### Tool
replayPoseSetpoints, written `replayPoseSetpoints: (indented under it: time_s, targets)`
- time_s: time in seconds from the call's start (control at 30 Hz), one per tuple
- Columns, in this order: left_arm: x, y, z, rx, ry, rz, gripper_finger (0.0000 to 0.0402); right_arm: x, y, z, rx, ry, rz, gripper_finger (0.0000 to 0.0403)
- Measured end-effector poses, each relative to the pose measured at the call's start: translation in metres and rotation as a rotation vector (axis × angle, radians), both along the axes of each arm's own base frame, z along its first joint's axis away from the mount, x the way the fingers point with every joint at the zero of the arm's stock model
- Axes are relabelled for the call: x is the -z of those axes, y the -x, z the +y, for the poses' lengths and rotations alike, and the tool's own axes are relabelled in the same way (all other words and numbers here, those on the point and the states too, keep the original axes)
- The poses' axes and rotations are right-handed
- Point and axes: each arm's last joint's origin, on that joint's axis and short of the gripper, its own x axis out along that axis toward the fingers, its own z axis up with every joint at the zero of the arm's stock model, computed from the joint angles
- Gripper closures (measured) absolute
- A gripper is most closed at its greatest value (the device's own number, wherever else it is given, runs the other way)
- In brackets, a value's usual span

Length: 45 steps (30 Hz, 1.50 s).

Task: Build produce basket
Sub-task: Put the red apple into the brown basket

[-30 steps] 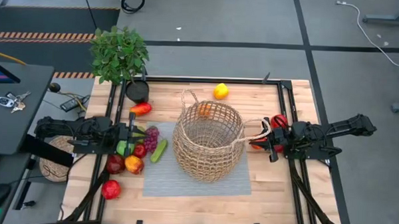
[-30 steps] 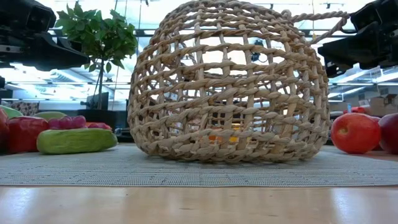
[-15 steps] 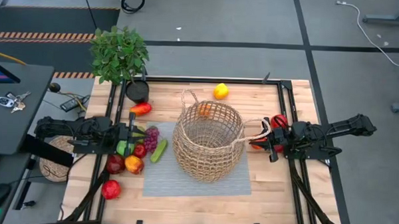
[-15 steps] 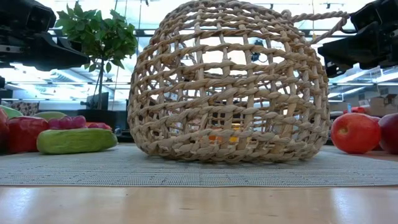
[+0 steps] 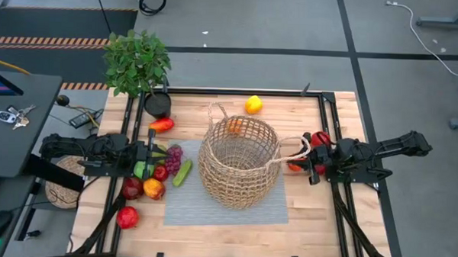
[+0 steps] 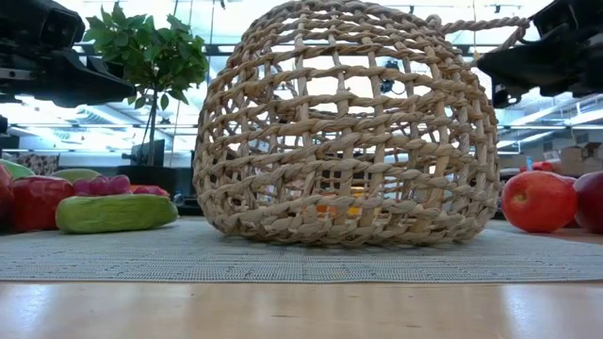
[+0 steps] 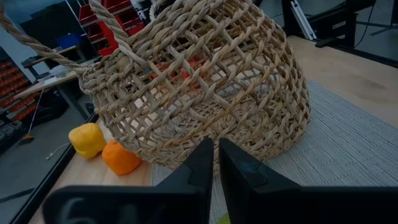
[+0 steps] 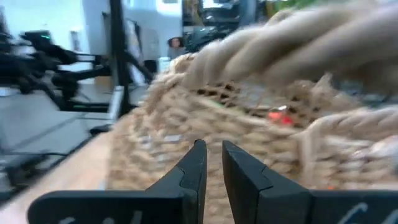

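Wicker basket [image 5: 238,163] sits mid-table on the grey mat [image 5: 226,208], with bare mat in front. Right gripper [image 5: 308,158] is slightly open beside the basket's right loop handle [image 5: 293,150]. Left gripper [image 5: 153,158], fingers together, hangs over the produce [image 5: 155,175] crowding the left edge; a yellow pepper [image 5: 253,105] sits near the far rim.

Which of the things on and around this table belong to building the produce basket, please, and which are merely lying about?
For the job:
- wicker basket
- yellow pepper
- cucumber
- purple grapes
- red apples
- red-orange pepper

Lying about:
- potted plant
- keys
- grey mat
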Motion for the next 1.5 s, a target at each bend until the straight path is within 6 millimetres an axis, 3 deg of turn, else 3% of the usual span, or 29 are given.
replayPoseSetpoints:
  time_s: [0.3, 0.43, 0.63, 0.77, 0.93, 1.13, 1.23, 1.5]
  targets:
    - [0.0, 0.0, 0.0, 0.0, 0.0, 0.0, 0.0371, -0.017, 0.003, -0.017, 0.407, -0.013, -0.133, 0.0345]
    - [0.0, 0.0, 0.0, 0.0, 0.0, 0.0, 0.0367, -0.029, 0.005, -0.02, 0.475, 0.039, -0.151, 0.0345]
    - [0.0, 0.0, 0.0, 0.0, 0.0, 0.0, 0.0368, -0.033, 0.006, -0.02, 0.482, 0.077, -0.149, 0.0345]
    - [0.0, 0.0, 0.0, 0.0, 0.0, 0.0, 0.0373, -0.028, 0.004, -0.019, 0.415, -0.144, -0.144, 0.0345]
    - [0.0, 0.0, 0.0, 0.0, 0.0, 0.0, 0.0372, -0.009, 0.001, -0.016, 0.325, -0.318, 0.028, 0.0345]
    - [0.0, 0.0, 0.0, 0.0, 0.0, 0.0, 0.0366, 0.006, 0.002, -0.009, 0.11, -0.394, 0.229, 0.0345]
    - [0.0, 0.0, 0.0, 0.001, 0.0, 0.0, 0.0367, 0.0, 0.005, -0.009, 0.141, -0.436, 0.322, 0.0345]
    - [0.0, 0.0, 0.0, 0.0, 0.0, 0.0, 0.0374, -0.038, 0.003, -0.008, 0.24, -0.452, 0.443, 0.0345]
